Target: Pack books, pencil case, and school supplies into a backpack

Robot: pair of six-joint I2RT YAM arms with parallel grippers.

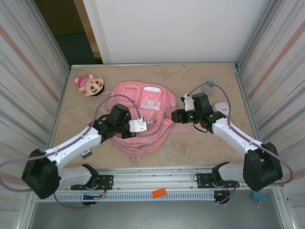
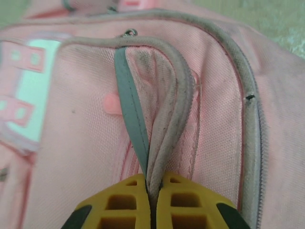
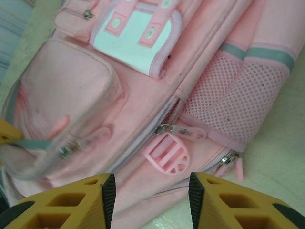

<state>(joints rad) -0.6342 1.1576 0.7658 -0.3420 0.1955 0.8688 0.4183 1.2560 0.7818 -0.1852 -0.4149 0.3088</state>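
Observation:
The pink backpack [image 1: 143, 107] lies flat in the middle of the table, front side up. My left gripper [image 2: 152, 183] is shut on a raised fold of its front pocket, pinching the grey-white trimmed zip edge [image 2: 171, 109] beside a grey-blue strap [image 2: 131, 114]. From above, that gripper [image 1: 141, 126] sits over the backpack's near half. My right gripper [image 3: 151, 195] is open at the backpack's right side [image 1: 177, 116], with a pink buckle [image 3: 169, 152] and a zip pull [image 3: 186, 131] just ahead of its jaws, and it holds nothing. The books, pencil case and school supplies are out of view.
A pink-capped plush doll [image 1: 89, 85] lies at the back left. A grey cup [image 1: 209, 86] stands at the back right, behind the right arm. Metal walls close in the table on both sides.

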